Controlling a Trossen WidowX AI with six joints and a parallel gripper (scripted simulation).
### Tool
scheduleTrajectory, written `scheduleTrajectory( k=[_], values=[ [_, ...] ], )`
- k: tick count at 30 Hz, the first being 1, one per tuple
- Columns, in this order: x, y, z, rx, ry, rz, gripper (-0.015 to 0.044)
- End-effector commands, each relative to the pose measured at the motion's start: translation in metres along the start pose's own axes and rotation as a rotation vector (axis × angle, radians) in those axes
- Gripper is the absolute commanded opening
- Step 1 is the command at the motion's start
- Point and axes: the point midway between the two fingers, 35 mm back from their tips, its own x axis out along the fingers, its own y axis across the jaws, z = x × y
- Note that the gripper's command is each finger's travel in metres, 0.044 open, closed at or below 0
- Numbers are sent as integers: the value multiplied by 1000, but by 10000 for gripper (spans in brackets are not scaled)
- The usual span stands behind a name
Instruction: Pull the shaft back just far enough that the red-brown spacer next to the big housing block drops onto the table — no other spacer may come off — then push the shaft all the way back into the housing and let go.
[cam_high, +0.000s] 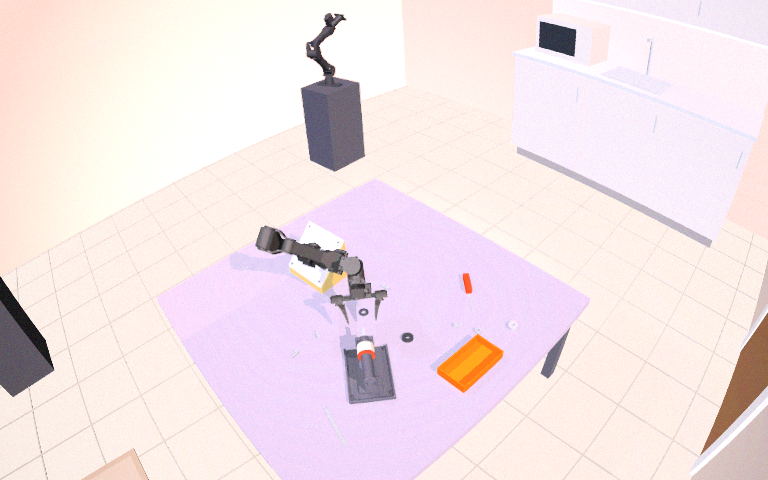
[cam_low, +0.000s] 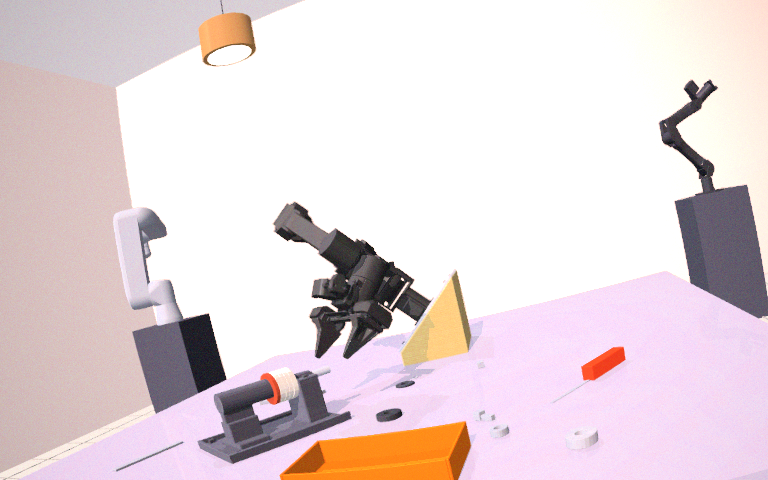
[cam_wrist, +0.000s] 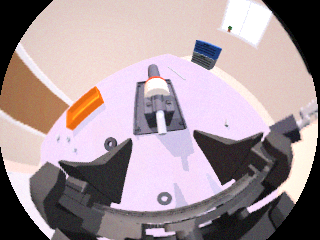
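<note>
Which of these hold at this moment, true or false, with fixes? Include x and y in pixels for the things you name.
1. The gripper (cam_high: 362, 321) (cam_low: 331, 357) (cam_wrist: 163, 136) is closed on the shaft (cam_low: 323, 371) (cam_wrist: 160, 122). False: it is open, holding nothing.
2. The red-brown spacer (cam_high: 368, 352) (cam_low: 274, 388) is off the shaft. False: it is on, beside the housing (cam_high: 368, 370) (cam_low: 243, 395).
3. Two black rings (cam_high: 407, 337) (cam_low: 389, 414); (cam_high: 363, 311) (cam_low: 404, 384) lie on the table. True.
4. The orange tray (cam_high: 442, 373) (cam_low: 461, 447) stands apart from the fixture (cam_high: 370, 399) (cam_low: 271, 444). True.
</note>
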Motion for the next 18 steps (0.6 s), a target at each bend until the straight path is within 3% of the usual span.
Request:
scheduleTrajectory(
  k=[1,18],
  values=[
    [0,-1,-1,4,1,-4,440],
    [23,-1,-1,5,4,-3,440]
  ],
)
